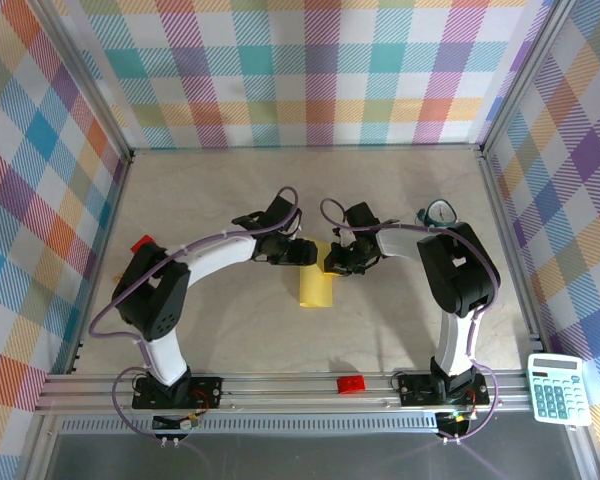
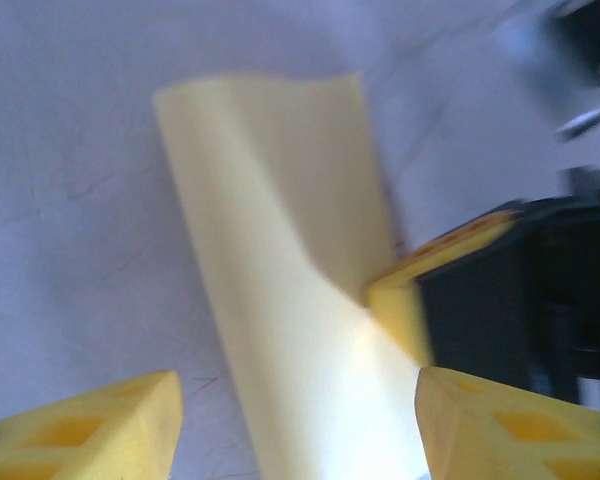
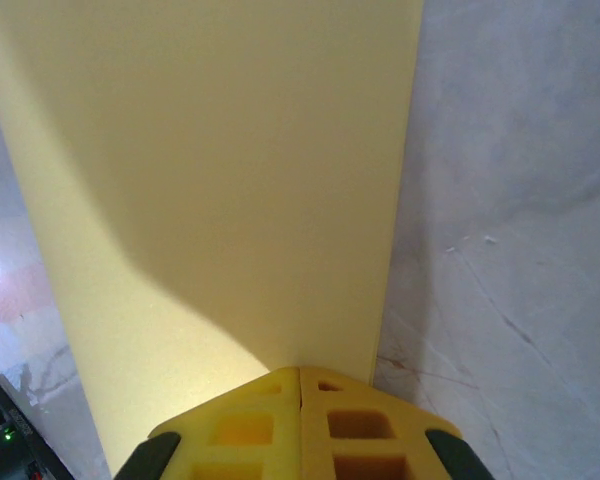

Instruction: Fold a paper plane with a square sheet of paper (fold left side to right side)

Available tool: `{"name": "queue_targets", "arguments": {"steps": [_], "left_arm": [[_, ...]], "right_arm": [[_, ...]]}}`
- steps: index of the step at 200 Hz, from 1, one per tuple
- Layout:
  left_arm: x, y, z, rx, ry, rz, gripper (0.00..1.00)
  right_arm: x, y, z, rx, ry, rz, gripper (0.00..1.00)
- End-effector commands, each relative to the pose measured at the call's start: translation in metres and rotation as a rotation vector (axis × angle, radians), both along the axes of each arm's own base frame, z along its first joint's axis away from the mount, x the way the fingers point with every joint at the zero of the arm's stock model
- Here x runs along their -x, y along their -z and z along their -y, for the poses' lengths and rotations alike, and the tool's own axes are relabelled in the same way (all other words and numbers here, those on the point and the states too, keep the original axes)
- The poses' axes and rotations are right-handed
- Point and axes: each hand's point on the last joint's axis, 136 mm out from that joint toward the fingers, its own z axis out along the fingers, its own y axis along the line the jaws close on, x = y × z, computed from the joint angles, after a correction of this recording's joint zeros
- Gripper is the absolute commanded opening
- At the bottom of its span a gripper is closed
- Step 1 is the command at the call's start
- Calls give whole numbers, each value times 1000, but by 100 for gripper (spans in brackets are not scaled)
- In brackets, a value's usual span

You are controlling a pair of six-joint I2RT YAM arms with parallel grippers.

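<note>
1. Yellow paper sheet [image 1: 315, 285], thin and plain, lies bent over on itself, its fold rounded and raised, on the pale grey table [image 1: 230, 330]. It sits mid-table between the two arms, at their tips.
2. Shape now: folded over into a narrow strip, its long sides running away from the arm bases. It is much narrower than it is long.
3. Left wrist view: the paper sheet [image 2: 280, 260] has a square-cut far end and a soft diagonal shadow line across its face. The picture is blurred, so finer creases cannot be read.
4. Right wrist view: the sheet's face [image 3: 230, 170] is smooth, and its right long edge lies crisp and straight against the table.
5. Left gripper [image 1: 305, 253] [image 2: 295, 430]: jaws spread wide, with the yellow foam fingers [image 2: 90, 425] on either side of the strip's near end. The left-hand pad is clear of the paper.
6. Right gripper [image 1: 332, 263] [image 3: 300, 420]: yellow fingers pressed flat together, tip set at the strip's edge. Whether any paper is nipped between them, cannot tell.
7. Surroundings: multicoloured plaid walls [image 1: 310, 70] on three sides. A small red brick [image 1: 352, 384] sits on the aluminium front rail [image 1: 280, 385], and a white calculator [image 1: 557, 388] lies at the near right corner.
</note>
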Motion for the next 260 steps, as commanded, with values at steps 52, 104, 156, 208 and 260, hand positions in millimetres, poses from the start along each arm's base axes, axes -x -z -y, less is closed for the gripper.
{"name": "queue_targets", "arguments": {"steps": [52, 104, 156, 208, 260], "left_arm": [[13, 3, 31, 262, 99, -47, 7], [14, 43, 17, 231, 69, -111, 3], [16, 67, -7, 189, 28, -145, 1], [22, 84, -25, 157, -3, -169, 0], [18, 67, -37, 173, -15, -133, 0]], "right_arm": [[38, 59, 42, 247, 5, -148, 0], [39, 61, 44, 263, 2, -151, 0], [41, 63, 51, 303, -2, -151, 0], [43, 63, 55, 320, -7, -153, 0], [42, 62, 53, 308, -6, -150, 0]]}}
